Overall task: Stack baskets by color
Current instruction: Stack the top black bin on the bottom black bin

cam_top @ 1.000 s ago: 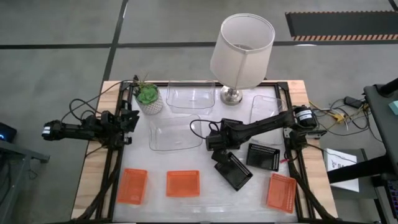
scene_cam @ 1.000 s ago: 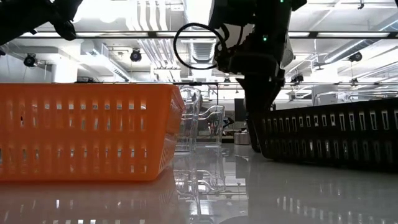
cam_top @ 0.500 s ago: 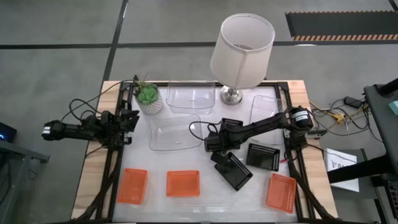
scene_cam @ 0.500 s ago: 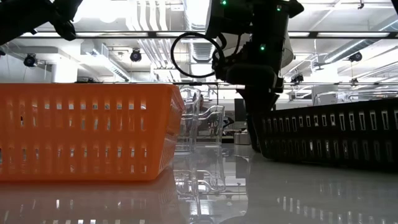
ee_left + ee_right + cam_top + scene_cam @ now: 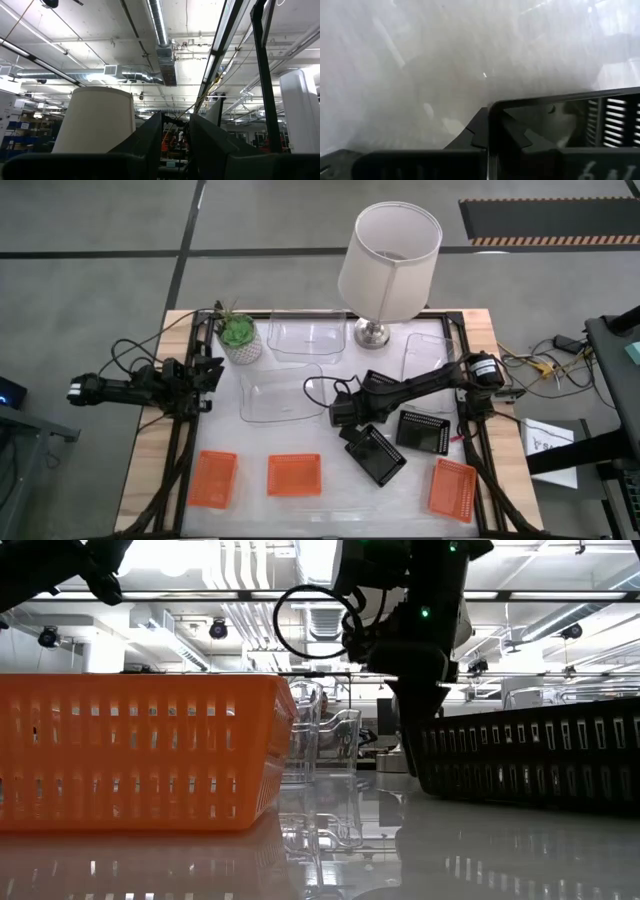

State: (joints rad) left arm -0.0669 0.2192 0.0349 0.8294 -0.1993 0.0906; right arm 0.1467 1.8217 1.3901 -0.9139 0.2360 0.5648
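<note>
The right gripper (image 5: 352, 430) is pinching the thin rim of a rectangular black mesh basket (image 5: 377, 455) lying on the glossy white tabletop (image 5: 330, 445); the left gripper (image 5: 210, 370), parked aside, cannot be told.

Grey floor (image 5: 90, 240) — ceiling ducts (image 5: 162, 45), probably warehouse.

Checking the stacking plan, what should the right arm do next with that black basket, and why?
Probably lift it. The right gripper is shut on the rim of the tilted black mesh basket, and a second black mesh basket sits just beside it, ready to stack on.
</note>
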